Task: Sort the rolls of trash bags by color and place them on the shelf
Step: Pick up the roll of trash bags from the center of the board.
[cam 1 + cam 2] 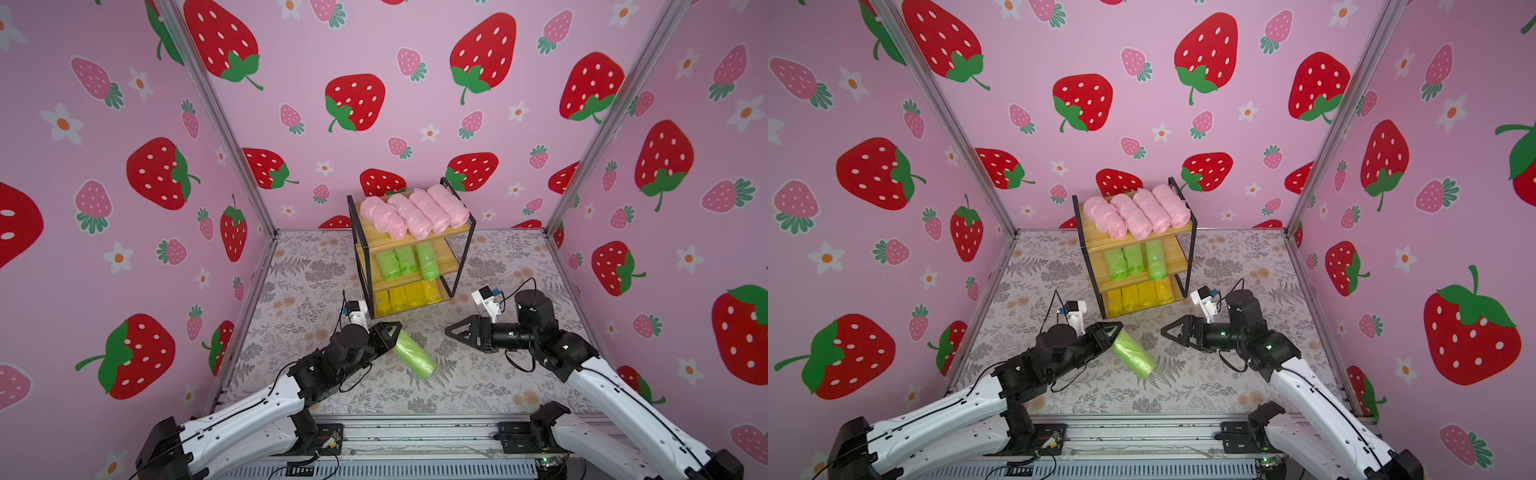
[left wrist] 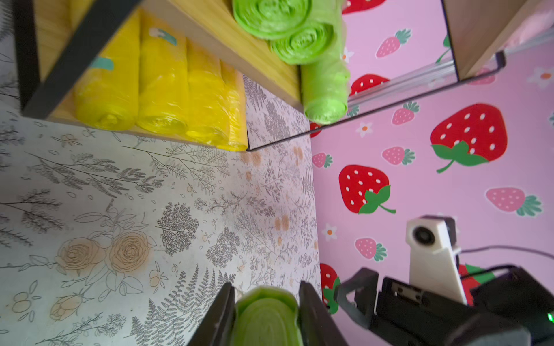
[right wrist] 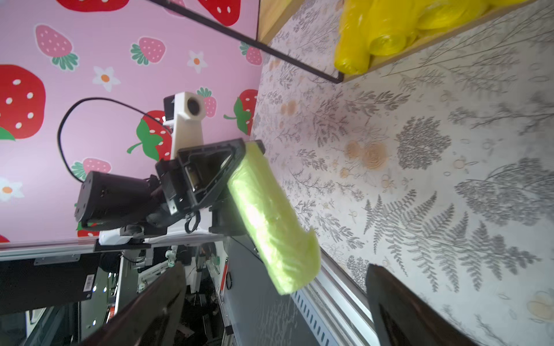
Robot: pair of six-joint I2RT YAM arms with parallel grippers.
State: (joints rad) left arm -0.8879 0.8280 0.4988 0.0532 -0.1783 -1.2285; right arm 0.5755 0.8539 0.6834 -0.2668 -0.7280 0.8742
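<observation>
– Starting nearest: what sits in front of the shelf [image 1: 368, 237]?
– One green roll [image 1: 415, 357], pinched at one end by the left gripper [image 1: 392, 334], whose jaws are clamped on it. It looks lifted clear of the table [image 1: 324, 374].
– Which way does it lie?
– Its long axis runs from the clamped end, the end nearer the shelf, slantwise away from the shelf and toward the right arm's side. The free end points away from where it should go.
– And the right gripper [image 1: 451, 331]?
– Its jaws are spread wide with nothing in them. It faces the roll from across an open gap, not touching it, about as far in front of the shelf as the left one.
– Which arm is placed for the move?
– The left, I'd judge, since it has the roll. It would need to swing the axis round to run front to back, like the shelved ones.
– Count the shelf.
– The bottom board has four yellow rolls [image 1: 409, 296], side by side. The middle board has three green rolls [image 1: 405, 259], with bare wood at the row's end on the right arm's side, and one of them juts past the front edge. The top board has four pink rolls [image 1: 409, 216] and is full.
– Total?
– Twelve rolls: eleven on the shelf, one in front of it. Two grippers, one shelf, three boards.
</observation>
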